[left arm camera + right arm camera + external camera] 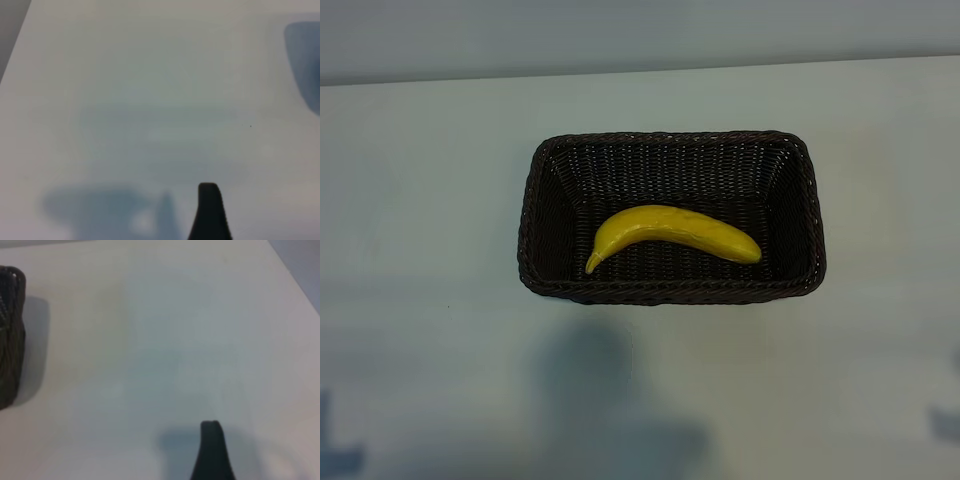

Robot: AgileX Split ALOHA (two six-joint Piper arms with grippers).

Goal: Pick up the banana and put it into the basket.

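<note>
The yellow banana (675, 230) lies on the floor of the dark-brown wicker basket (670, 292), which stands in the middle of the white table. Neither arm appears in the exterior view. In the left wrist view one black fingertip (209, 200) of my left gripper hangs over bare table, with nothing against it. In the right wrist view one black fingertip (212, 440) of my right gripper likewise hangs over bare table, and a corner of the basket (10, 335) sits well off to one side. Both grippers are open and hold nothing.
The white table (420, 300) spreads on all sides of the basket, and its far edge (640, 70) meets a grey wall. Soft shadows fall on the table in front of the basket (600, 400).
</note>
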